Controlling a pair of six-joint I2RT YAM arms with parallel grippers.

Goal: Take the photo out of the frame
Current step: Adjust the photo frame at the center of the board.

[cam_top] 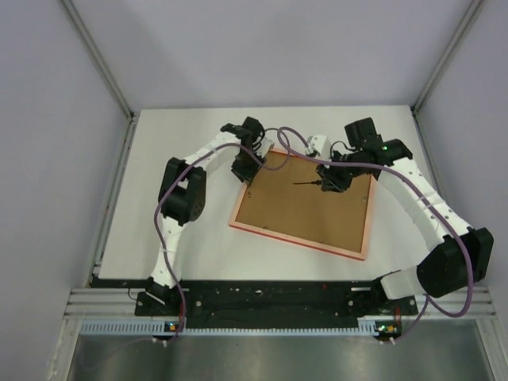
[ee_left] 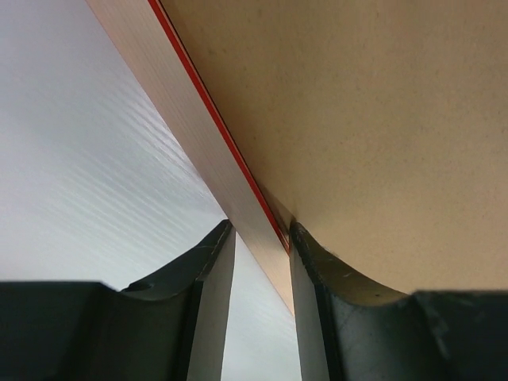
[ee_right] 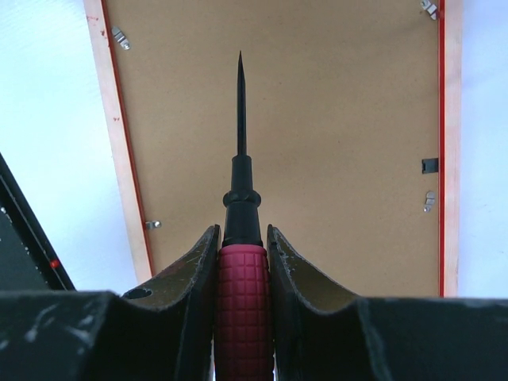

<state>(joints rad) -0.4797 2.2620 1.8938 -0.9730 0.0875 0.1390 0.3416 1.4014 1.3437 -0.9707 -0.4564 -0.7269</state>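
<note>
Near the centre of the table (cam_top: 159,238), top external view: the frame (cam_top: 294,214) lies flat and face down, skewed, showing its brown back and reddish rim. The left tool (cam_top: 244,171) sits at the frame's upper left corner. The right tool (cam_top: 327,184) hangs over the upper right part of the back, carrying a screwdriver (cam_top: 305,184) that points left across the board.

Left wrist view: the frame (ee_left: 357,119) fills the upper right, with its pale rim and thin red inner line running diagonally down between the fingers. The left tool (ee_left: 259,230) is part open around that rim, one fingertip by its outer edge and the other by the inner side. The white table (ee_left: 79,159) shows at left.

Right wrist view: the right tool (ee_right: 242,230) is clamped on the dark red grip of the screwdriver (ee_right: 240,159). Its black shaft points up the picture over the frame (ee_right: 333,159); whether the tip touches the board cannot be told. Small metal clips (ee_right: 152,225) sit along the rim's inner edges.
</note>
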